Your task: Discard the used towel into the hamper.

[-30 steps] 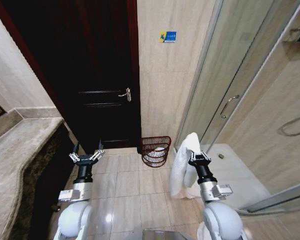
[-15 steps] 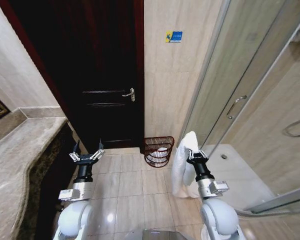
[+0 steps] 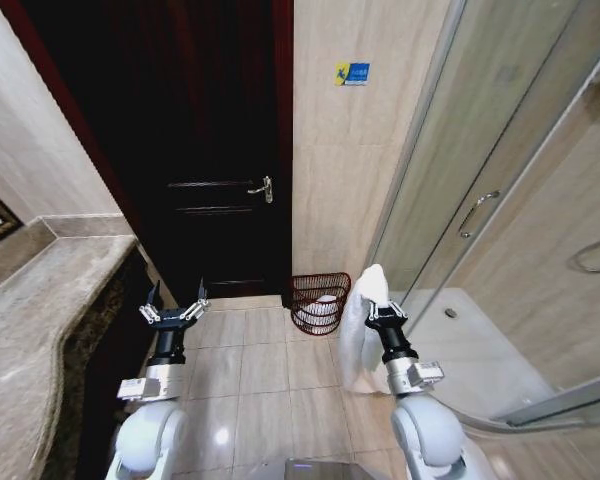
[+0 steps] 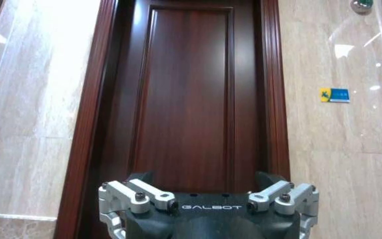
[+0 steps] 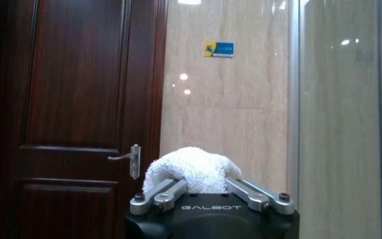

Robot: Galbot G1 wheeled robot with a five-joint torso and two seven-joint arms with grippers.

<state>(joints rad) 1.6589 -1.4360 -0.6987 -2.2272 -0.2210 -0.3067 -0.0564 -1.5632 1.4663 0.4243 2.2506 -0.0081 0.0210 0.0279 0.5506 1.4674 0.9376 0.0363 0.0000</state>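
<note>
Head view: right pincer (image 3: pixel 380 309) grips towel (image 3: pixel 358 335) hanging lengthwise downward; left pincer (image 3: pixel 174 308) spread.

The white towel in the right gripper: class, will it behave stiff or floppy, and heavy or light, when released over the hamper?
Probably floppy: the towel drapes in folds below the right gripper. Likely light, since one pinch holds it. It may snag the hamper rim.
</note>
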